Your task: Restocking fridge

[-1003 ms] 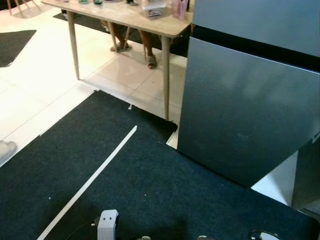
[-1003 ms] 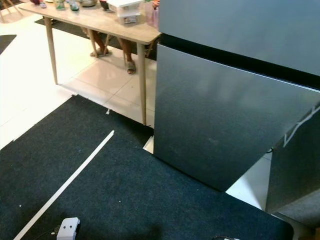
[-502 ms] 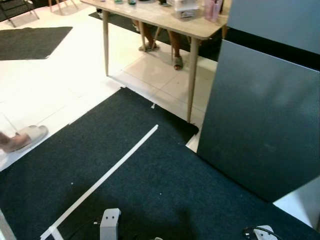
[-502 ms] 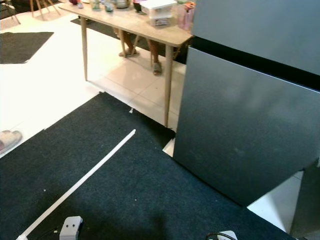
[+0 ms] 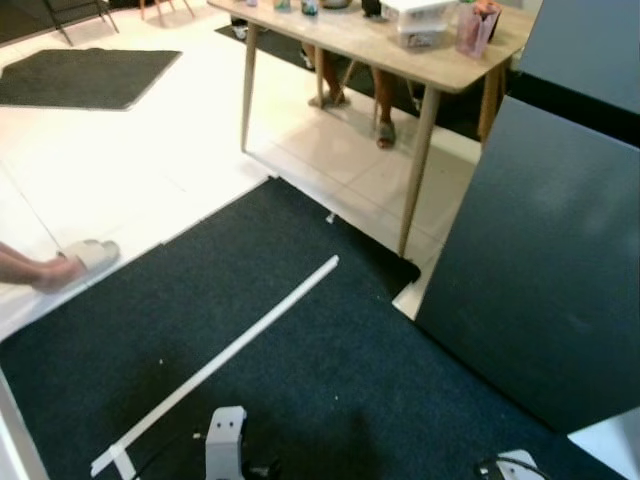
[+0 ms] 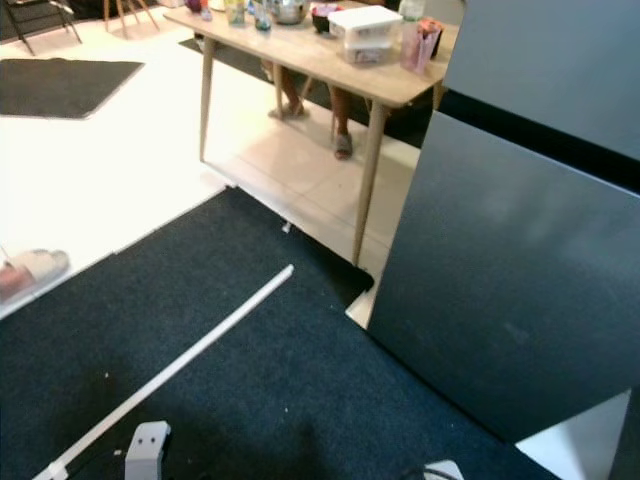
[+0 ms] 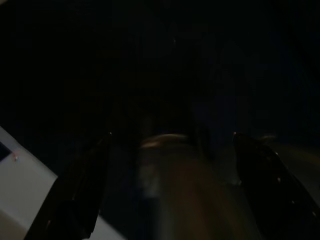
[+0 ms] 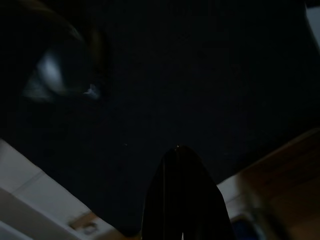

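A grey steel fridge (image 6: 510, 290) stands at the right with its doors closed. Beside it, a wooden table (image 6: 385, 88) carries a clear lidded box (image 6: 365, 22), a pink pack (image 6: 420, 45) and several small items. Both arms hang low: the left arm's silver end (image 5: 225, 445) and the right arm's (image 5: 510, 465) peek in at the bottom edge. The dark left wrist view has my left gripper (image 7: 170, 195) with its fingers (image 7: 75, 200) wide apart over dark carpet. My right gripper (image 8: 182, 220) has its fingers pressed together, holding nothing.
I stand on dark carpet (image 5: 330, 390) crossed by a white tape line (image 5: 230, 355). Pale tiles lie beyond, with another dark mat (image 5: 90, 75). A person's slippered foot (image 5: 85, 255) is at the left carpet edge. Someone's feet (image 5: 385, 130) rest under the table.
The camera has swung left: fridge and table slid right in the picture. A person's foot has come further into view at the left. Both arms still hang low.
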